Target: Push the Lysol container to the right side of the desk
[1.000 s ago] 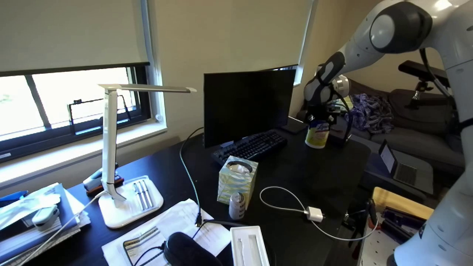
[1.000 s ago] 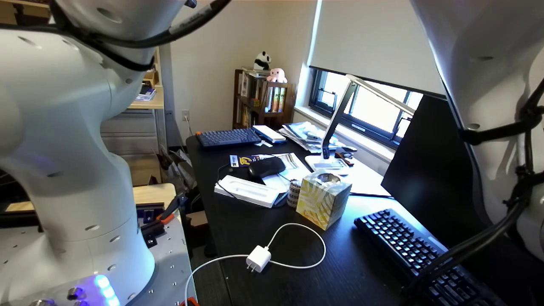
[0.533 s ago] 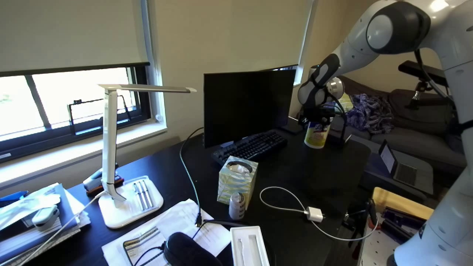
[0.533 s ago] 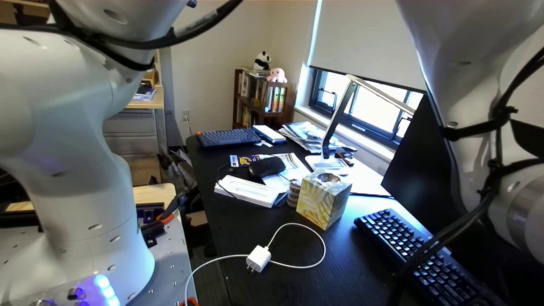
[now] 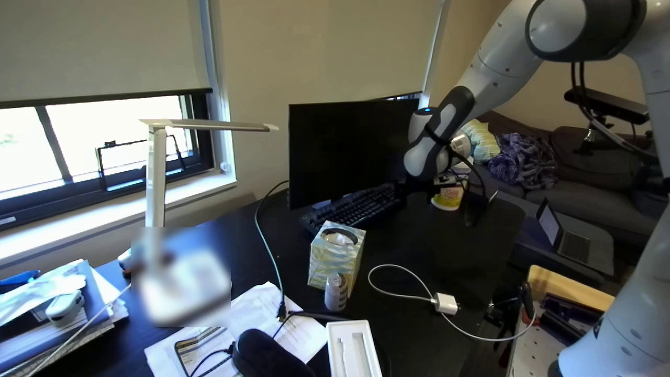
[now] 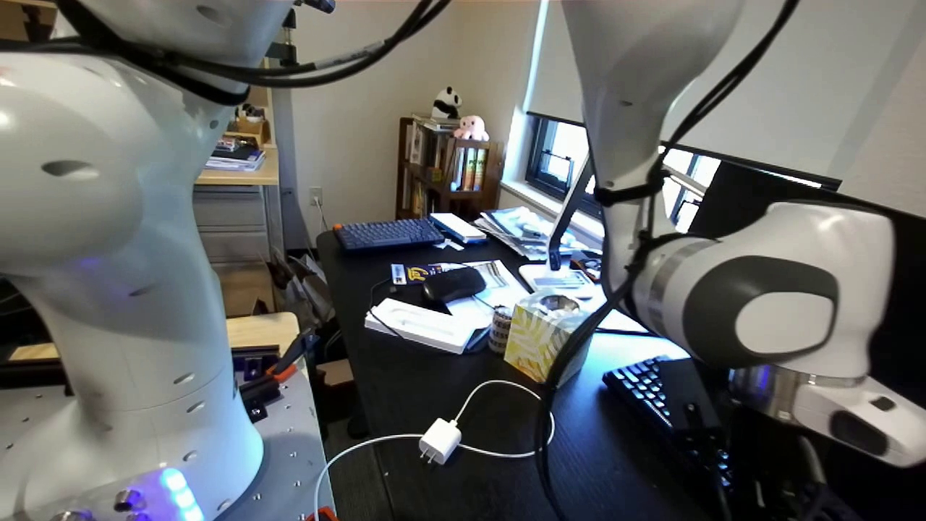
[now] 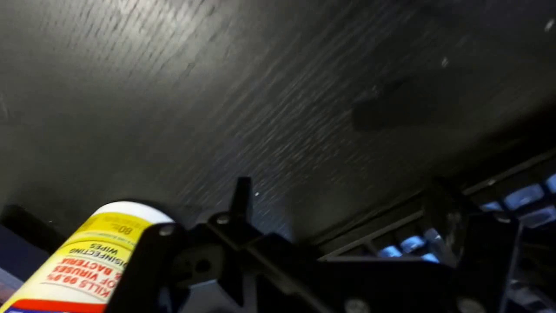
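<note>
Lysol wipes canister (image 5: 448,199) stands upright near the right end of the desk (image 5: 455,246) in an exterior view, gripper (image 7: 342,187) spread wide beside it, gripping nothing, so push looks not yet begun, likely still getting into place on its left.

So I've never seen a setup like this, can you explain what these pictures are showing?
That white jointed machine is a robot arm. Two pictures come from cameras outside it, looking across the desk; the dark close-up comes from a camera on its wrist. On the desk are a monitor, keyboard, lamp, tissue box, white charger and wipes canister, among other things. In the close-up, the fingers stand apart, and the canister is off to one side, not between them. Nothing appears to be held.
</note>
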You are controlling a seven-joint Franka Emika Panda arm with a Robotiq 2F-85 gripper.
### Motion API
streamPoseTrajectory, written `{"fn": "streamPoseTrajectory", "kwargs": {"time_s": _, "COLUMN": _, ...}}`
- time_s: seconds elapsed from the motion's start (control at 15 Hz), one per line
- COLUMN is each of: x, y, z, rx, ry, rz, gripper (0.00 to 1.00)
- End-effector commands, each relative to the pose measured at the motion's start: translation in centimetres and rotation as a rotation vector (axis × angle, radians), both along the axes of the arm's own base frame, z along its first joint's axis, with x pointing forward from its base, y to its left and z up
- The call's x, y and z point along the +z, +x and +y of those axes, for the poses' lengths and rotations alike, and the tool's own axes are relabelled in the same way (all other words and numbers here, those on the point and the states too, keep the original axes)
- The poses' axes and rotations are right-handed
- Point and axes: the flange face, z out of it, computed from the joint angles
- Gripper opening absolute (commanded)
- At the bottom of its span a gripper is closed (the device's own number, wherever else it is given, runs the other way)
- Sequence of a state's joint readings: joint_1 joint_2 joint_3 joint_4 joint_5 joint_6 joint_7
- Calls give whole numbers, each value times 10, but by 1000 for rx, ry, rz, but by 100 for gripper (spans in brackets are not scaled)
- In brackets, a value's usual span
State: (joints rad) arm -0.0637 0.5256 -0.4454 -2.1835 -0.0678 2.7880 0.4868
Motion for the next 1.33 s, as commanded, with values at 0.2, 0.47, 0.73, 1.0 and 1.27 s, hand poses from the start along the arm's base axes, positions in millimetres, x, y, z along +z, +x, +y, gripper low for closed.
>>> {"fn": "streamPoseTrajectory", "kwargs": {"time_s": 0.2, "x": 34, "y": -33, "z": 120, "rx": 324, "ry": 1, "rz": 27, "gripper": 100}}
{"fn": "streamPoseTrajectory", "kwargs": {"time_s": 0.47, "x": 81, "y": -53, "z": 171, "rx": 423, "ry": 22, "rz": -18, "gripper": 100}}
{"fn": "streamPoseTrajectory", "kwargs": {"time_s": 0.73, "x": 132, "y": -76, "z": 204, "rx": 492, "ry": 103, "rz": -61, "gripper": 100}}
{"fn": "streamPoseTrajectory", "kwargs": {"time_s": 1.0, "x": 173, "y": -107, "z": 231, "rx": 622, "ry": 196, "rz": 26, "gripper": 100}}
{"fn": "streamPoseTrajectory", "kwargs": {"time_s": 1.27, "x": 185, "y": -109, "z": 238, "rx": 613, "ry": 215, "rz": 91, "gripper": 100}}
